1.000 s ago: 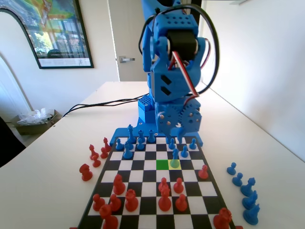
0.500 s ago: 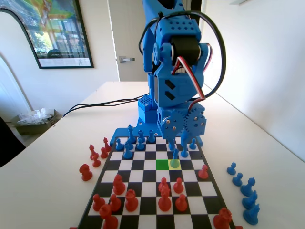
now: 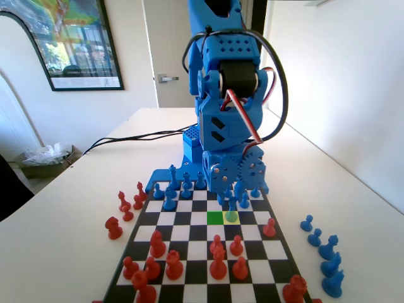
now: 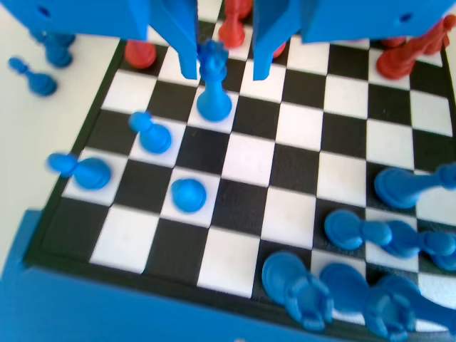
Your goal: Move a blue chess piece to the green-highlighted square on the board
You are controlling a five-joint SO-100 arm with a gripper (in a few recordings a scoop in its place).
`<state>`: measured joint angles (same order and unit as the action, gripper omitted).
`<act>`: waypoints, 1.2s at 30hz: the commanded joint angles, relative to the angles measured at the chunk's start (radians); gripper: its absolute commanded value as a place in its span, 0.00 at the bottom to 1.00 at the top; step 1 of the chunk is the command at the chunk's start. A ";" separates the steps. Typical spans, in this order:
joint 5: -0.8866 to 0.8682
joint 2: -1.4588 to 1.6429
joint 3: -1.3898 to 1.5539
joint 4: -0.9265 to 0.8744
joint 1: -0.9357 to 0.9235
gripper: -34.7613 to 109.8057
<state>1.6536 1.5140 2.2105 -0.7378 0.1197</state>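
Note:
The blue chess piece, slim with a flared base, stands upright on the yellow square of the board. The green-highlighted square lies bare right beside it, to the left in the fixed view. My gripper hangs low over the piece and is only slightly open. In the wrist view the piece's top sits between the two jaws, nearer the left one, and neither jaw presses on it.
Blue pawns stand close by, and larger blue pieces crowd the back rows. Red pieces fill the near half in the fixed view. Captured blue pieces and red pieces sit off the board's sides.
The arm swung slightly right, then back left, and the gripper dropped lower over the blue piece on the yellow square. No piece has moved.

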 commanded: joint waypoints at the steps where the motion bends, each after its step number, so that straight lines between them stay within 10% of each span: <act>1: 0.021 0.018 -0.006 0.006 0.011 0.32; 36: 0.060 0.152 0.094 0.018 -0.118 0.25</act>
<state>1.7043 1.5877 2.3086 -0.7271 0.0015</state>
